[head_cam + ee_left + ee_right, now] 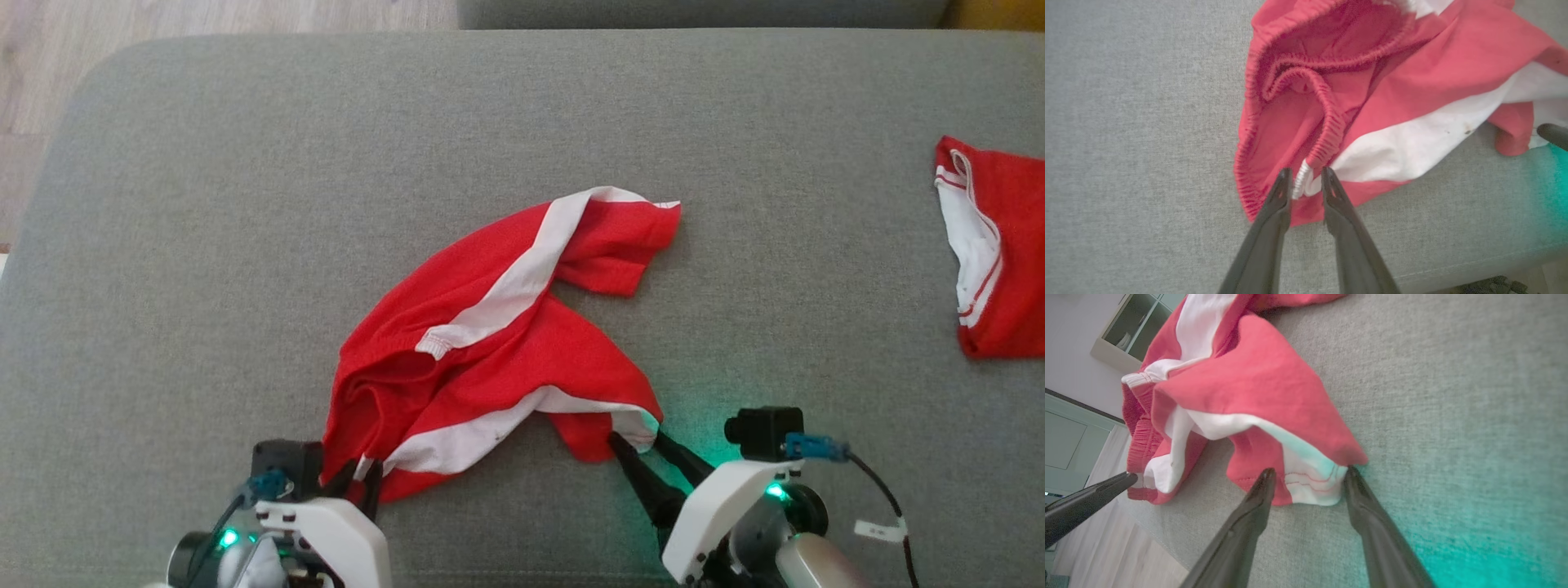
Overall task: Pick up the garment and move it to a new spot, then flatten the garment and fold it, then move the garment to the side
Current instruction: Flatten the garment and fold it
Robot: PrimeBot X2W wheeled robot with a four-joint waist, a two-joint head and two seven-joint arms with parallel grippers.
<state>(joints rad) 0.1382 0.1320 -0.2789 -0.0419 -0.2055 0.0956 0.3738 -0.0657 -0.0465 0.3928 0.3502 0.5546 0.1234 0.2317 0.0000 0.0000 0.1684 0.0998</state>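
The garment (506, 327) is a pair of red shorts with white side stripes, lying crumpled on the grey cushion (245, 204). My left gripper (363, 472) is at its near left end. In the left wrist view the fingers (1306, 177) are drawn close on the white end of the elastic waistband (1331, 130), and fabric fills the gap between them. My right gripper (635, 438) stands open at the near right corner. Its fingers (1309, 471) straddle the white-and-red leg hem (1310, 486), which rests on the cushion.
A second red and white garment (992, 253) lies at the cushion's right edge. The cushion's front edge (1453, 269) runs just behind both grippers. Wooden floor (49, 49) shows beyond the far left corner. Green light from the right wrist tints the cushion (702, 408).
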